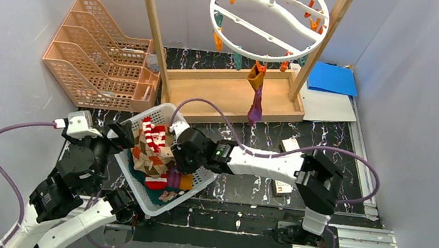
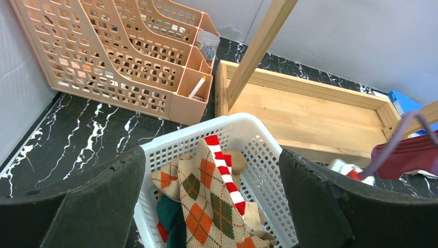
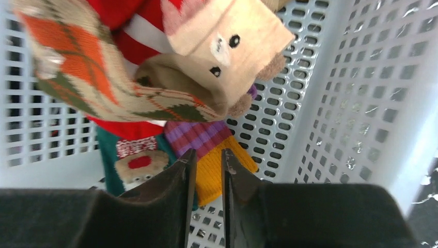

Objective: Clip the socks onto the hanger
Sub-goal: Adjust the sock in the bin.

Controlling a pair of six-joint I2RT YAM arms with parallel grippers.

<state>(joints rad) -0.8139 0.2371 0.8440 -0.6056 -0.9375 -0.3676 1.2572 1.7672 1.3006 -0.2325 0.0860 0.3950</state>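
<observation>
The white ring hanger (image 1: 267,22) hangs from the wooden rack's top bar, with orange and teal clips. One maroon-purple sock with an orange cuff (image 1: 256,100) is clipped to it. The other socks (image 1: 153,154) lie piled in a white basket (image 1: 162,107). My left gripper (image 2: 212,206) is wide open over the basket's near-left rim, above the argyle sock (image 2: 206,196) and the red-white striped sock (image 2: 227,170). My right gripper (image 3: 207,155) is inside the basket, its jaws nearly together. It is just above the orange cuff of a purple sock (image 3: 240,163) and holds nothing that I can see.
A peach file organiser (image 1: 99,52) stands at the back left. The wooden rack's base tray (image 1: 233,94) lies behind the basket. Blue paper (image 1: 333,78) lies at the back right. A small box (image 1: 282,187) sits under my right arm. Grey walls close in on both sides.
</observation>
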